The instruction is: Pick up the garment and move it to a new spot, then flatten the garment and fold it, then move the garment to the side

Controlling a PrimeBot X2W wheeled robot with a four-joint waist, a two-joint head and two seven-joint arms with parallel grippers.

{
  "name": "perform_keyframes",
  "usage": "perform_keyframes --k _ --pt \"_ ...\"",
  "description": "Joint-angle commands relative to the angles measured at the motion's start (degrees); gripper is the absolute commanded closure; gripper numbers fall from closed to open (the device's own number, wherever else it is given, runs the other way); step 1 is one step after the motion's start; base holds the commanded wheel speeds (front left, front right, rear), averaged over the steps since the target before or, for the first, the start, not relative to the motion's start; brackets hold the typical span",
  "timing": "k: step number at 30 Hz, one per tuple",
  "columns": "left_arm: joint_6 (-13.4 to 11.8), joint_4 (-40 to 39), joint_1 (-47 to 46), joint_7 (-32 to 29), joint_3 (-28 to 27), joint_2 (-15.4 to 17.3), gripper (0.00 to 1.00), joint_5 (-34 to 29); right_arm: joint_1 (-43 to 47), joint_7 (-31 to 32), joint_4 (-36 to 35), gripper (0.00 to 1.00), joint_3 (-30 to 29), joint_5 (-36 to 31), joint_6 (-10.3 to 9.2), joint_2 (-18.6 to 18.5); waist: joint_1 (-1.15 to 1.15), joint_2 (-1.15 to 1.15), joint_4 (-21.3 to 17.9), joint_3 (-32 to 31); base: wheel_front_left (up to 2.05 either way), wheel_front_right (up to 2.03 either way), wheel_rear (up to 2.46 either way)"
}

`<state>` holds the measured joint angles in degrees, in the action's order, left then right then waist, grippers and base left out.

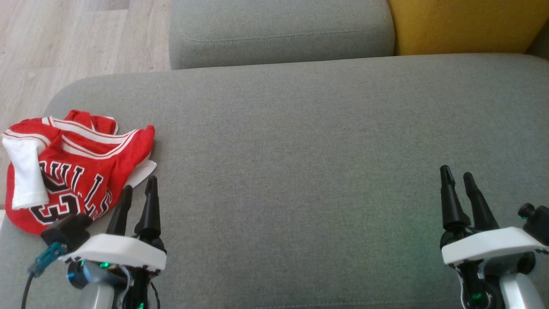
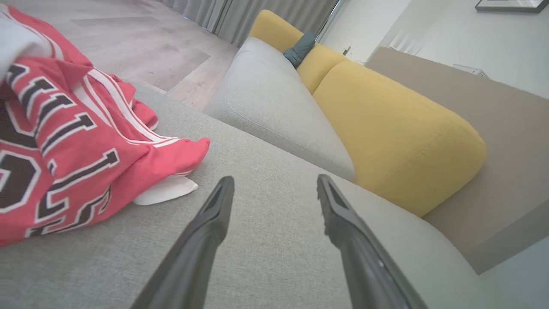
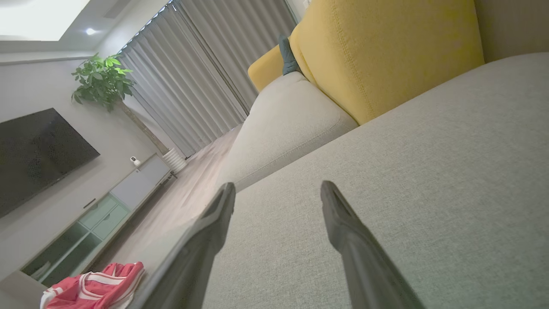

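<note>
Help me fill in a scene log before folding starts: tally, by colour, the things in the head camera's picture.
Red: 1, the garment
Grey: 2, the wide seat cushion and the smaller cushion behind it
Yellow: 1, the back cushion
Black-fingered: 2, the left tool and right tool, both open
Total: 6

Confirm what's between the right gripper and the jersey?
Head view: bare grey seat cushion from the right gripper, then the open left gripper right beside the red jersey.
</note>
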<state>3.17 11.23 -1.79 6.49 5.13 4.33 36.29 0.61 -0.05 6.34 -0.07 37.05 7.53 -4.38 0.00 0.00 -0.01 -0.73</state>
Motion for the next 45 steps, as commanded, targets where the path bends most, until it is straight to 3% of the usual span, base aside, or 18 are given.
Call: perform_keyframes --k 1,22,45 --pt "-0.34 -2.18 -3.43 0.77 -0.54 1.47 0.00 -2.52 -1.80 -0.74 -2.40 0.00 1.14 -2.52 -0.03 -0.74 0.00 0.00 0.00 0.02 0.00 0.00 0.00" --pt "-2.90 -0.54 -4.50 4.29 2.93 3.16 0.00 -17.91 -1.27 -2.06 -2.92 0.00 1.16 -18.89 -0.03 0.24 0.00 0.00 -0.22 -0.04 0.00 0.00 0.00" --pt "-4.64 3.32 -5.87 7.97 4.36 3.28 0.00 -29.94 -0.53 -2.65 -3.72 0.00 1.13 -32.01 -0.04 1.26 0.00 0.00 -0.35 0.29 0.00 0.00 0.00"
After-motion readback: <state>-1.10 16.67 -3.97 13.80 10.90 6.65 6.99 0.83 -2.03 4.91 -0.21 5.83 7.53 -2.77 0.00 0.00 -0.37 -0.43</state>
